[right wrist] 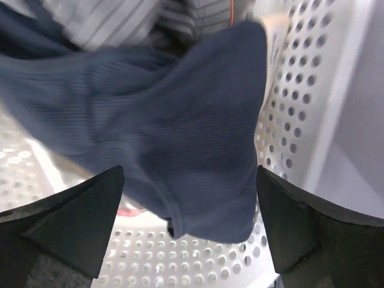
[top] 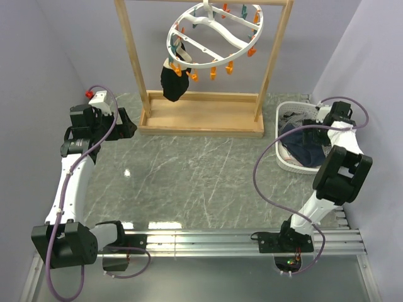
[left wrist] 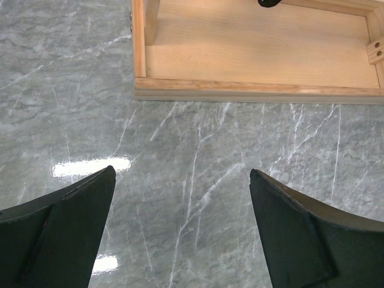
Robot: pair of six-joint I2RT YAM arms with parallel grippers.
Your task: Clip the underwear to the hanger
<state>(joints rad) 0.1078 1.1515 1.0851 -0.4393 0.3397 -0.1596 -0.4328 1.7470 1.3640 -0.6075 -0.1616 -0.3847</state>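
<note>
The underwear (top: 301,153), dark navy ribbed fabric, lies bunched in a white basket (top: 281,158) at the right of the table. My right gripper (top: 313,133) hangs low over it. In the right wrist view the navy underwear (right wrist: 180,132) fills the space between the wide-apart jaws of the right gripper (right wrist: 189,174), which is open. The hanger (top: 217,31), a white ring with orange and teal clips, hangs tilted from the wooden rack. My left gripper (top: 129,126) is open over bare table by the rack's left foot, and the left gripper (left wrist: 181,173) holds nothing.
A small black garment (top: 173,82) is clipped to the ring's left side. The wooden rack base (top: 201,116) stands at the back centre, and the same rack base (left wrist: 258,66) lies ahead of the left fingers. A grey striped cloth (right wrist: 132,18) lies behind the navy fabric inside the perforated basket wall (right wrist: 300,90).
</note>
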